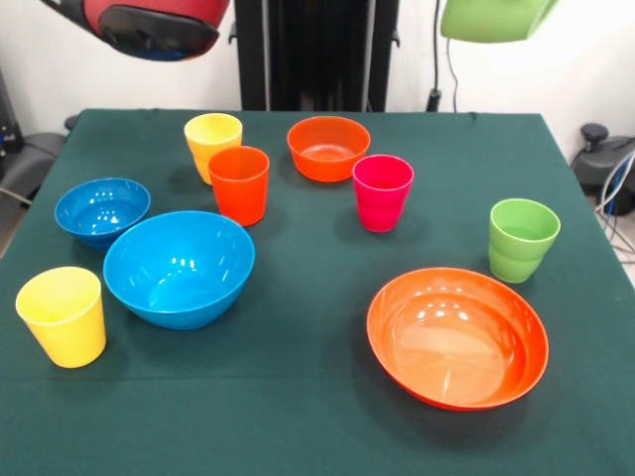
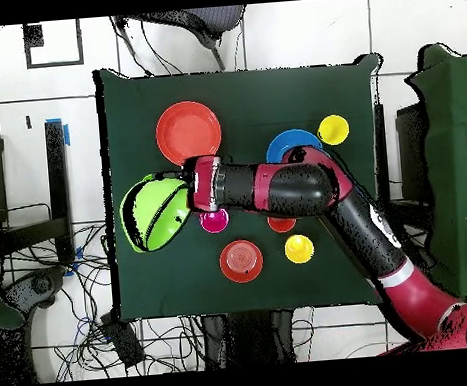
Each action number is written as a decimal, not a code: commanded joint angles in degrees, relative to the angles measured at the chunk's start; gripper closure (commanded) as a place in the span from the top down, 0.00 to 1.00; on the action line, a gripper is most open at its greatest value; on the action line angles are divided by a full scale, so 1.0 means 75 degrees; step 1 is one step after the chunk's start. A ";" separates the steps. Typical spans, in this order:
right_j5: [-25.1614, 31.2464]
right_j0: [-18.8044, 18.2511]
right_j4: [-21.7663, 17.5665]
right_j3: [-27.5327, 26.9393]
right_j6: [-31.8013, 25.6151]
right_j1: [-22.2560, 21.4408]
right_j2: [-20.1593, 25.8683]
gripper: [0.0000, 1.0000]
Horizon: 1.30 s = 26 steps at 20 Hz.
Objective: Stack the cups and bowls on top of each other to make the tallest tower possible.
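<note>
On the dark green bench (image 1: 317,397) we see two blue bowls (image 1: 181,268) and a yellow cup (image 1: 63,315) at left, a shallow orange bowl (image 1: 456,337) near right, and remaining cups (image 1: 382,191) and an orange bowl (image 1: 328,148) farther back.

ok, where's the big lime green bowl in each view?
Front view: large lime green bowl at the top edge, right of centre, up off the table.
Overhead view: same bowl left of centre, near the table's left edge.
Shared landmark: wide shallow orange bowl, bottom right in front, upper left overhead.
</note>
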 commanded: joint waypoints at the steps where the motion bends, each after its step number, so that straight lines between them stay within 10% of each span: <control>1: -0.0191 0.0123 -0.0574 -0.0872 -0.2620 0.0700 -0.1212 0.00; 26: -0.0867 -0.0488 -0.1156 -0.0914 -0.5544 0.2004 -0.1334 0.00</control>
